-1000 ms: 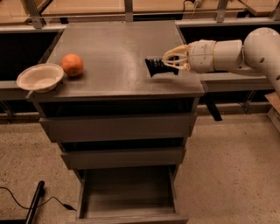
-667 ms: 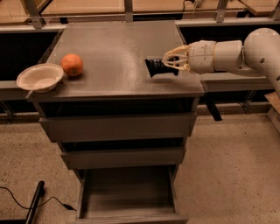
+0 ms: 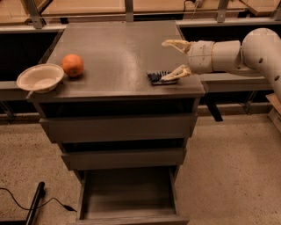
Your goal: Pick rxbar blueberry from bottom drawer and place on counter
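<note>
The rxbar blueberry (image 3: 159, 77), a small dark wrapped bar, lies flat on the counter (image 3: 118, 48) near its right front corner. My gripper (image 3: 169, 60) hovers over the counter's right side, open, with one finger raised above and the other finger (image 3: 175, 74) low beside the bar's right end. It holds nothing. The bottom drawer (image 3: 129, 195) is pulled out below the two upper drawers and its inside looks empty.
An orange (image 3: 72, 65) and a white bowl (image 3: 40, 78) sit at the counter's left front edge. Pale wooden tabletops (image 3: 83, 6) run behind. A black pole and cable (image 3: 34, 206) lie on the floor at lower left.
The gripper has opened and let go of the bar, which now lies on the counter. The fingers have spread apart.
</note>
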